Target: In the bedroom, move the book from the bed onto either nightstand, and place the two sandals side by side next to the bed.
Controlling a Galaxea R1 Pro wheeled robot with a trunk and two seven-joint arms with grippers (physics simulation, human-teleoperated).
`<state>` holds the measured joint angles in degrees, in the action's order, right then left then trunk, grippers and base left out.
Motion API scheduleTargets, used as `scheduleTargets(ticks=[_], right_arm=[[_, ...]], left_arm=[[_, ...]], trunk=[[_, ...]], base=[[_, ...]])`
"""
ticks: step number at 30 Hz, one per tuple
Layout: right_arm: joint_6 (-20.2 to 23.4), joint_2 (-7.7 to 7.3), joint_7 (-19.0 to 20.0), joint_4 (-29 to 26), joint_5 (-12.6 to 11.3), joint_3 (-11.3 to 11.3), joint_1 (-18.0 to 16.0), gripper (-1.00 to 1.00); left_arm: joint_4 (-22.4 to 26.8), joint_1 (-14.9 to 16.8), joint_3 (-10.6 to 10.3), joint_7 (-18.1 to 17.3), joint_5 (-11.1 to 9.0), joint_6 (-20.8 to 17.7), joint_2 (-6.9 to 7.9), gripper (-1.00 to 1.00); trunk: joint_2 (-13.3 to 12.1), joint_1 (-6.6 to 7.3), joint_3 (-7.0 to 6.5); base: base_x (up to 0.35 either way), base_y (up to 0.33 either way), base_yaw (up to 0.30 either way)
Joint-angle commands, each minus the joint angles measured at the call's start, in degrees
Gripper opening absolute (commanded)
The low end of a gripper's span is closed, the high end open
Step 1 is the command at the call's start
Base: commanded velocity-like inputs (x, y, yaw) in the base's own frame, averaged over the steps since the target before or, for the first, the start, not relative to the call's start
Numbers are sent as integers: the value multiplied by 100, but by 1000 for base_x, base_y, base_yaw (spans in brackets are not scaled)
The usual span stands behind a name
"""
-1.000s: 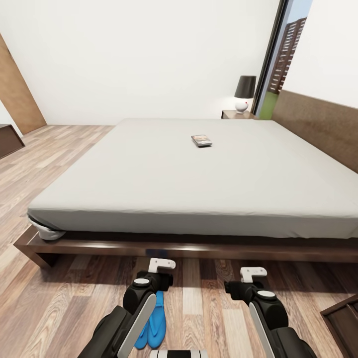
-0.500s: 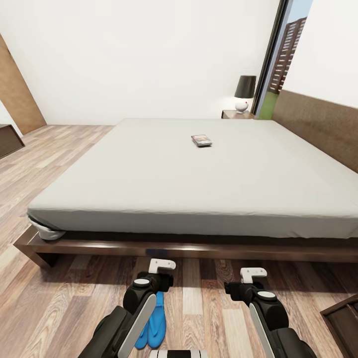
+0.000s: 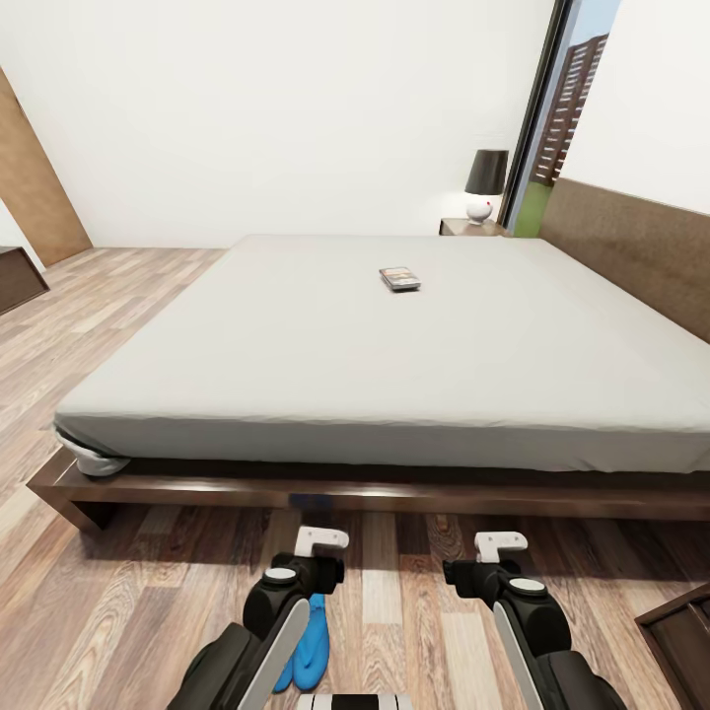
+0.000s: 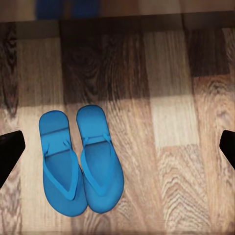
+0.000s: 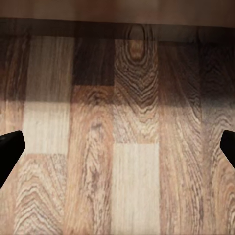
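The book (image 3: 399, 279) lies flat near the middle of the bed's off-white mattress (image 3: 394, 345). Both blue sandals (image 4: 81, 164) lie side by side on the wood floor in front of the bed frame (image 3: 325, 490). In the head view the sandals (image 3: 312, 643) are partly hidden by my left arm. My left gripper (image 3: 320, 540) hangs above them, open and empty, its dark fingertips (image 4: 10, 152) far apart. Over bare floor to the right, my right gripper (image 3: 500, 541) is open too, and the right wrist view shows its fingertips (image 5: 10, 149) spread wide. A nightstand (image 3: 471, 228) stands at the bed's far corner.
A lamp (image 3: 485, 184) with a dark shade sits on the far nightstand beside a tall window. The headboard (image 3: 631, 251) runs along the right. A dark wooden furniture corner (image 3: 680, 631) juts in at lower right, and a dark cabinet (image 3: 18, 278) stands at far left.
My left gripper has drawn back slightly toward me over the sandals, covering more of them in the head view. The right gripper barely shifted. Book and sandals have not moved.
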<state>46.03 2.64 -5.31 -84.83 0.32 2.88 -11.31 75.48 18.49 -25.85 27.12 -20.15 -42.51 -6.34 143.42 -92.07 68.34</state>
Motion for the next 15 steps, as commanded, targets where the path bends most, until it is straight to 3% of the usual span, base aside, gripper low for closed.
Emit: scheduleTargets(ticks=[1,15], right_arm=[[29,0,-27,-4,1,8,-3,100],[34,-11,-35,18,10,-20,2,100]], left_arm=[[5,-12,-8,55,-60,3,1,100],[-183,-74,-2,69,-60,61,1,100]], trunk=[[2,1,5],[2,1,5]], base=[[0,0,0],[0,0,0]])
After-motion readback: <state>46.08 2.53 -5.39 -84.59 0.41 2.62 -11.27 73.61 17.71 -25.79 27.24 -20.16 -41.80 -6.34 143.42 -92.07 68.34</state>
